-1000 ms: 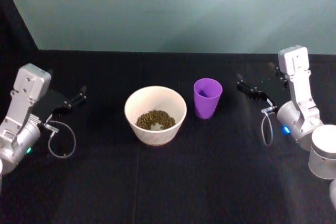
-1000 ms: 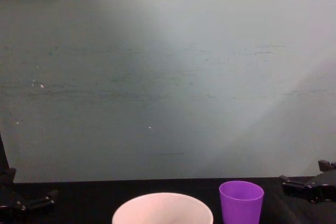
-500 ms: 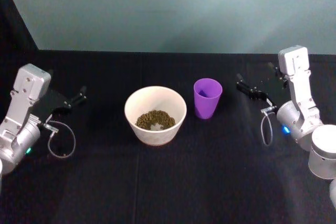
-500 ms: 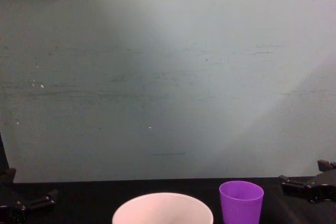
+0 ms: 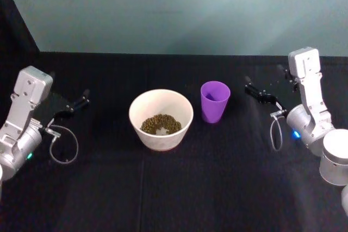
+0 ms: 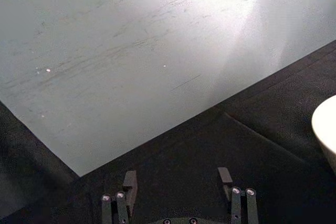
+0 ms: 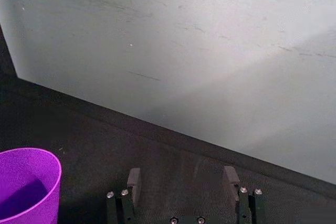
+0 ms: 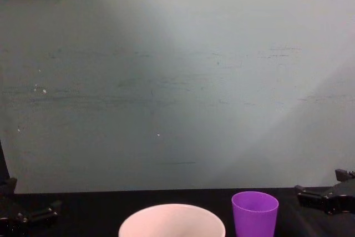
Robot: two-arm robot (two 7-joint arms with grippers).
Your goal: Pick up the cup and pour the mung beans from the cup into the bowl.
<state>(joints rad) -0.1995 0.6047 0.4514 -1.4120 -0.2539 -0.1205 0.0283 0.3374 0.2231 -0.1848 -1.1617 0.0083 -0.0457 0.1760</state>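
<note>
- Just right of the cup [image 5: 215,101], the right claw [image 5: 260,94] hovers low over the counter [image 5: 174,188], fingers apart and holding nothing.
- Upright and apparently empty, the cup stands close beside the bowl [image 5: 161,119], not touching it.
- Mung beans [image 5: 160,124] already lie heaped in the bowl, so the pour looks done.
- Far left, the left claw [image 5: 76,103] is parked, fingers apart.
- Next move is probably only retreat.
</note>
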